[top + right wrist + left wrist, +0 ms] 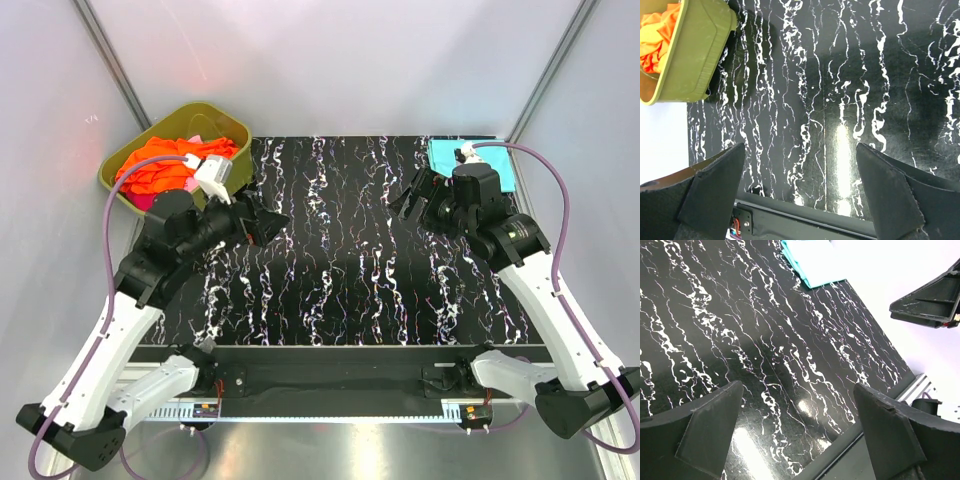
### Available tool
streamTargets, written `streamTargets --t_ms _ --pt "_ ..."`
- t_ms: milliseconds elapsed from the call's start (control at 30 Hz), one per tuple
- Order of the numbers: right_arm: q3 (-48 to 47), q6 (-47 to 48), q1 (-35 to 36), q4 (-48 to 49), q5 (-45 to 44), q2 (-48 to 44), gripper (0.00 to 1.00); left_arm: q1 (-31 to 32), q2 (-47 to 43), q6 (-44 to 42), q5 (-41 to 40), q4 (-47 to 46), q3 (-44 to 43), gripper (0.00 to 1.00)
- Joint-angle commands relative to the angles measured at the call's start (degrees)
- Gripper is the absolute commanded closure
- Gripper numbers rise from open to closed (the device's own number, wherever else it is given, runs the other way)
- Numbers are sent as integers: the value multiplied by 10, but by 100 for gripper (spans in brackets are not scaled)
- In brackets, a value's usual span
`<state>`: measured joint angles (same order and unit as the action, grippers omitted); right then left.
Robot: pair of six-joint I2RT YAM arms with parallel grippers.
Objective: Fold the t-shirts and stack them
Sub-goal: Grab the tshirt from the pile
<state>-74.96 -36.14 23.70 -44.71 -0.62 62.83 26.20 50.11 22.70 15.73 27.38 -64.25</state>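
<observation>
A crumpled bright orange t-shirt (158, 165) lies in the olive-green tub (222, 113) at the back left, with a bit of pink cloth (196, 141) beside it; it also shows in the right wrist view (657, 35). A folded teal t-shirt (445, 154) lies flat at the back right corner of the black marbled mat and shows in the left wrist view (810, 262). My left gripper (272, 222) is open and empty above the mat just right of the tub. My right gripper (412, 200) is open and empty, just left of the teal shirt. A bit of magenta cloth shows under the orange t-shirt.
The black marbled mat (340, 270) covers the table between the arms. The tub (695, 50) stands on the mat's back left corner. White booth walls stand on three sides. A metal rail (330, 380) runs along the near edge.
</observation>
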Motion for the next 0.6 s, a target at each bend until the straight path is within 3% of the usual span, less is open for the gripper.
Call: streamTargets --t_ms 0,167,300,567 --pt "-4 0 3 28 21 -12 0 0 -12 2 -25 -7 -25 1" --pt "16 -2 3 40 25 -22 0 -2 24 18 -187 29 -42 2" --pt "38 6 3 53 29 -38 0 -35 136 -25 -243 94 -148 4" --pt "60 25 3 89 54 -61 0 -237 352 -12 -277 137 -314 14"
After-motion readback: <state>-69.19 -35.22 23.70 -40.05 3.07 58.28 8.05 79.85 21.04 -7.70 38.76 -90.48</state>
